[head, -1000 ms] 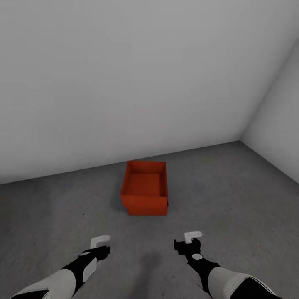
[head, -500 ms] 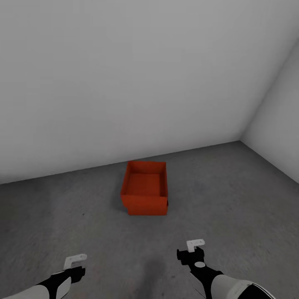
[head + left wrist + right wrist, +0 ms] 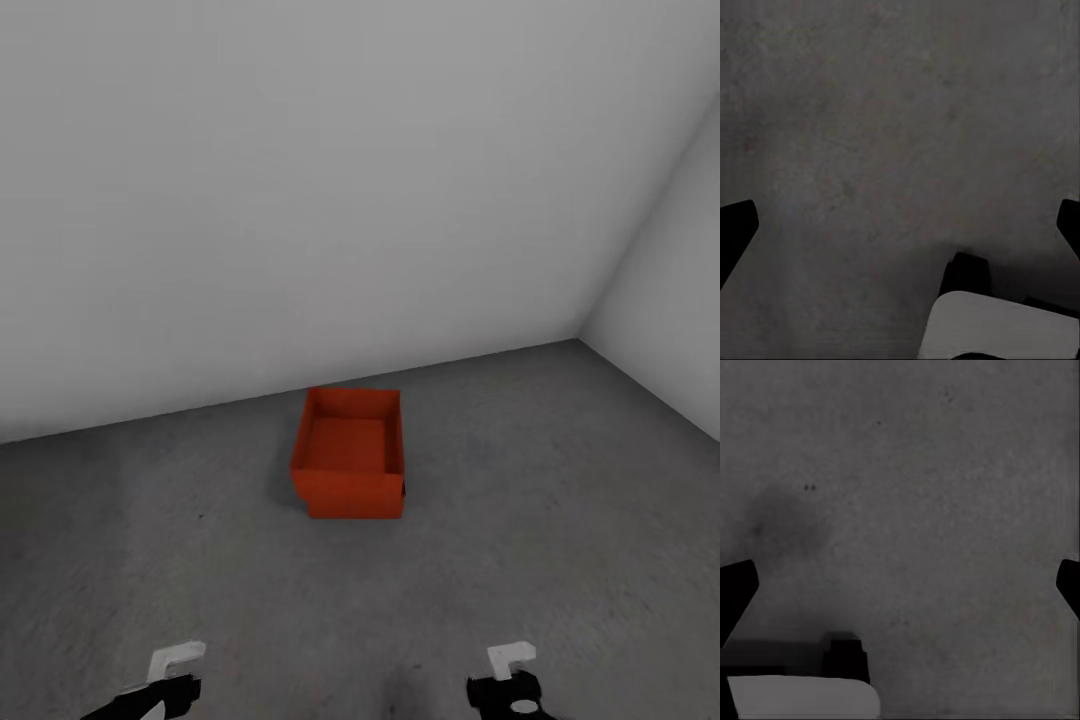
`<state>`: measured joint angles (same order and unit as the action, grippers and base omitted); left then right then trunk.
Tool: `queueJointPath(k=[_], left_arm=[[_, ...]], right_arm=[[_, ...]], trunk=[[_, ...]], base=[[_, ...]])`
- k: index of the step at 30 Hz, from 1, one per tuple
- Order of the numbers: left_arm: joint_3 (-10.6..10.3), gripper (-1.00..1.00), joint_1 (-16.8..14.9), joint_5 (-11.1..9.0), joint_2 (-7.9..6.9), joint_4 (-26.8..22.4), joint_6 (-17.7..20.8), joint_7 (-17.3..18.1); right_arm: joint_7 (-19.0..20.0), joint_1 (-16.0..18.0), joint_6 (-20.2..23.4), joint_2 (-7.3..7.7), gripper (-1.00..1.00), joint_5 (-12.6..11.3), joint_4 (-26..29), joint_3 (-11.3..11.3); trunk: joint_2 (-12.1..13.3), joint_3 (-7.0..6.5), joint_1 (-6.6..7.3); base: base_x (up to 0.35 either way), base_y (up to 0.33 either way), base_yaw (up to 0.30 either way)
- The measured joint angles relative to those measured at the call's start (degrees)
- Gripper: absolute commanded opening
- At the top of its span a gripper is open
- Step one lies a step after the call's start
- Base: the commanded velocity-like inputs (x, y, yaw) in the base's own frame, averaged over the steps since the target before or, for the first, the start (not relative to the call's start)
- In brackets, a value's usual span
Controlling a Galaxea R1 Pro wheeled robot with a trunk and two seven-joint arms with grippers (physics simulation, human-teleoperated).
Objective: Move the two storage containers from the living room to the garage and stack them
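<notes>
The garage is a bare corner: pale grey walls (image 3: 300, 180) meeting above a rough, dark grey concrete floor (image 3: 560, 520).

In the head view the left gripper (image 3: 176, 660) sits at the bottom edge, low on the left, with a white finger piece rising above its black body. In the left wrist view its two dark fingertips (image 3: 736, 229) stand at opposite edges of the picture, spread wide, with nothing but concrete between them; it has hold of nothing. A pale, rounded part of the robot (image 3: 997, 326) shows over the floor in that same view.

The right gripper (image 3: 510, 662) sits at the bottom edge on the right of the head view, also with a white piece above a black body. In the right wrist view its dark fingertips (image 3: 735, 592) are likewise far apart at the two edges, bare floor between them, and it grasps nothing.

Well ahead of both grippers, roughly midway between them, an orange-red storage container (image 3: 350, 465) rests on the floor, open side up, near the foot of the back wall but apart from it. Its inside looks empty. Whether it is one bin or two nested together cannot be told.
</notes>
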<state>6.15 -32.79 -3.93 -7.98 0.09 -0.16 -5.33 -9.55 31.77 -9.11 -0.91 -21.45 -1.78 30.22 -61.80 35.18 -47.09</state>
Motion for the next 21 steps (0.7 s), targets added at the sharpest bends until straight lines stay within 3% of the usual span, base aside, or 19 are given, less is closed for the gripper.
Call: queueJointPath(k=[4, 5, 8, 13, 21], left_arm=[[0.0, 1.0, 2.6, 0.0, 0.16, 0.0, -0.1, 0.1], [0.0, 1.0, 4.2, -0.1, 0.49, 0.0, -0.3, 0.1], [0.0, 1.0, 8.2, -0.1, 1.65, 0.0, -0.6, 0.1], [0.0, 1.0, 11.6, 0.0, 2.77, -0.1, -0.8, 0.1], [-0.1, 1.0, 12.1, 0.4, 2.77, -0.2, -0.8, 0.1]], right_arm=[[-0.1, -5.2, 0.0, 1.33, 1.0, -0.1, 0.0, 0.0], [0.0, -8.1, 0.1, 1.54, 1.0, -0.3, 0.0, -0.1], [-0.1, -12.6, 0.1, 1.4, 1.0, -0.8, 0.0, -0.2], [0.6, -16.5, -0.3, 1.16, 1.0, -3.5, 0.0, -0.3], [2.1, -19.7, -0.2, 0.91, 1.0, -5.7, 0.0, -0.2]], trunk=[[0.0, 0.0, 0.0], [0.0, 0.01, 0.0], [0.0, 0.0, 0.0], [0.0, -0.25, 0.0], [0.0, -0.96, 0.0]], base=[[0.0, 0.0, 0.0], [0.0, 0.0, 0.0], [0.0, 0.0, -0.004], [0.0, 0.0, -0.045], [0.0, 0.0, -0.019]])
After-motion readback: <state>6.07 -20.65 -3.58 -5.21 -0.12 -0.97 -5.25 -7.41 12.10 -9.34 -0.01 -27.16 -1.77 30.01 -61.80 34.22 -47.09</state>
